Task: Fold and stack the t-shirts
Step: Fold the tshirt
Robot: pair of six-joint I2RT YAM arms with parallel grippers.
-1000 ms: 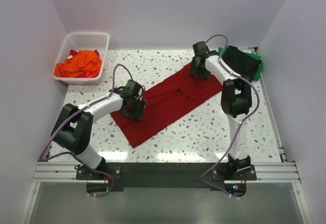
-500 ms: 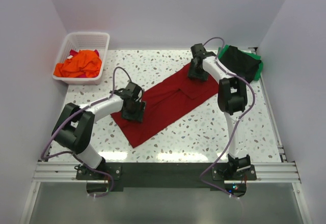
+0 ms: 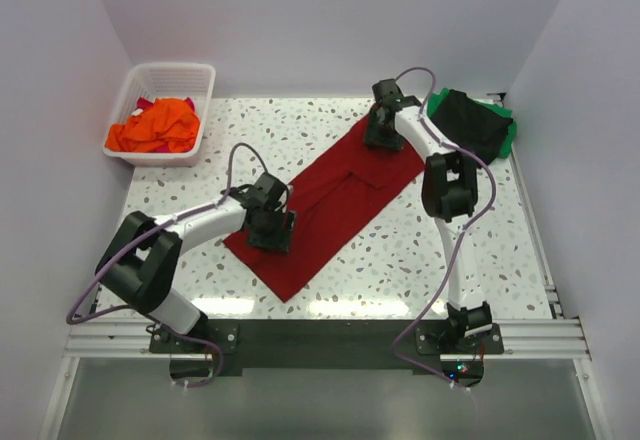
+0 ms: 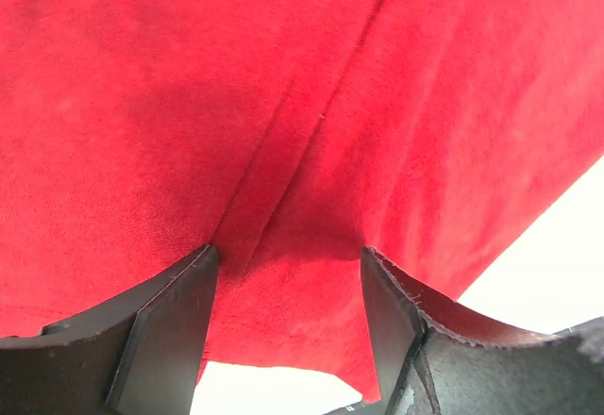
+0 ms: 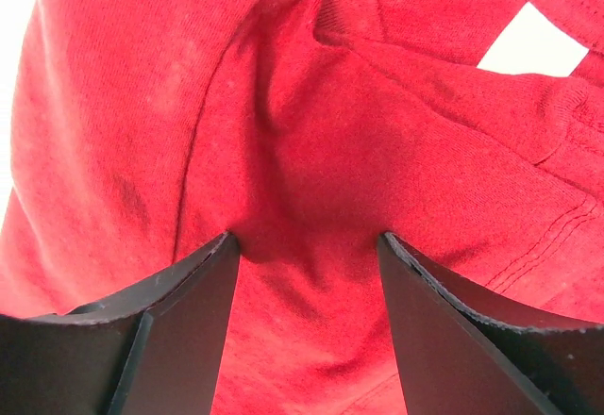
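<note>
spread diagonally across the speckled counter (image 3: 470, 250), near-left to far-right: the dark red t-shirt (image 3: 325, 200), folded long and narrow. pressed down on its near-left part, the left tool (image 3: 272, 228), fingers (image 4: 170, 330) apart, clamped on nothing, tips against the fabric with a raised crease running between them. planted on its far-right end, the right tool (image 3: 382, 130), fingers (image 5: 179, 330) likewise apart, tips sunk into wrinkled cloth beside a stitched hem. in the far-left corner, a white slatted basket (image 3: 135, 85) holding an orange t-shirt (image 3: 155, 128). in the far-right corner, a black t-shirt (image 3: 470, 120) lying over a green t-shirt (image 3: 510, 132).
</note>
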